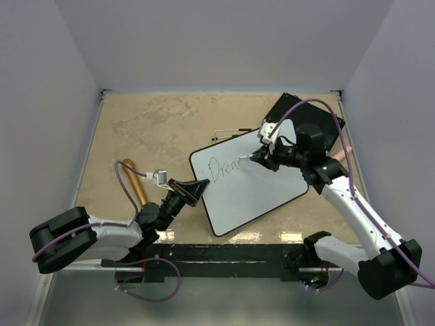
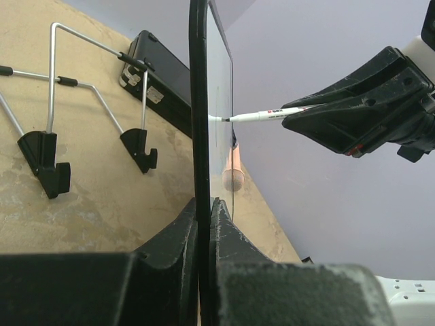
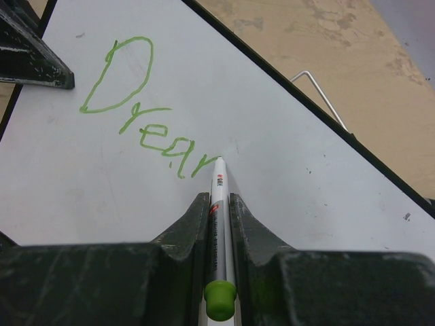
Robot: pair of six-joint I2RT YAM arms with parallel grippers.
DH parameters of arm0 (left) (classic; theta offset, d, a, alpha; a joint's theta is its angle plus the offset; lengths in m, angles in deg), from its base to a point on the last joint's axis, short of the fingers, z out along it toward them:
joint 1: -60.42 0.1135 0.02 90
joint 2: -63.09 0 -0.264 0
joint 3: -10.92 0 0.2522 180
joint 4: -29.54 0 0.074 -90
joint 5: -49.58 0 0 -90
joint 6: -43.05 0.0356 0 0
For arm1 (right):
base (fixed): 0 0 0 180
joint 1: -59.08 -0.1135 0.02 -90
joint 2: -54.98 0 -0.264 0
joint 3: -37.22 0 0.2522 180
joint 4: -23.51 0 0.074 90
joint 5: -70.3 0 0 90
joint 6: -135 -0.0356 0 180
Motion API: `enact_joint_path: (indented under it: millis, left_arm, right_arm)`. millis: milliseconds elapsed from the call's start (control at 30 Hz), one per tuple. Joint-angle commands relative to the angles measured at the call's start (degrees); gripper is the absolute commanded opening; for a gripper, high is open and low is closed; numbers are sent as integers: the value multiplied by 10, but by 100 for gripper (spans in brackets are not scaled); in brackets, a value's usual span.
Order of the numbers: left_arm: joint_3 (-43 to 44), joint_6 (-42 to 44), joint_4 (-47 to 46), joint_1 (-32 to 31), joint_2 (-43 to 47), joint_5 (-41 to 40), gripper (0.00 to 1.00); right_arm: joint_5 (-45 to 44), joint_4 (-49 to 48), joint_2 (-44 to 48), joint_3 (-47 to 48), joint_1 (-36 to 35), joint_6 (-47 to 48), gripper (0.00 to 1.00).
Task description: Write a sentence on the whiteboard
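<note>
Left gripper (image 1: 197, 190) is clamped on the left short edge of the whiteboard (image 1: 251, 197), with the fingers (image 2: 173, 238) pinched onto its thin black frame; the left wrist view shows the board dead edge-on. Whiteboard is held up above the table (image 1: 156, 129), writing face up toward the top camera. Its long axis runs from the left gripper at near-left up to far-right. There is a shadow under its near edge, so that edge looks lifted. Green writing (image 3: 136, 109) reads "Drear" and runs along the long axis, away from the left gripper. The last stroke is partly under the marker (image 3: 219, 204) tip, so that letter is unclear. Right gripper (image 1: 262, 157) is over the board's far edge with its fingers closed on the white marker barrel, green cap end toward the wrist, tip on or just at the surface at the end of the writing. The board's far-right corner is in view beyond that gripper. Left of the board, a gold cylinder (image 1: 136, 187) is partly covered by the left arm's cable and I can't identify it. Just beyond the board's far edge lies a wire stand (image 1: 228, 132) with black feet. Beyond the far-right corner is a black case (image 1: 282, 109), mostly covered by the right arm. A pinkish rounded thing (image 2: 232, 178) beyond the board is too blurred to identify.
</note>
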Motion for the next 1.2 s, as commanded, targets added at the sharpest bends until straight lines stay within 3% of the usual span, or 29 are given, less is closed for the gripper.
enact_joint_path:
  millis: [0, 300, 1167]
  left_arm:
    - [-29, 74, -26, -1, -3, 9, 0]
    - [-29, 74, -27, -1, -1, 7, 0]
    - [-29, 74, -27, -1, -1, 11, 0]
  right_arm:
    - [-17, 3, 4, 9, 3, 13, 0]
    - [4, 78, 18, -3, 4, 62, 0]
    - [-39, -12, -4, 27, 21, -1, 0]
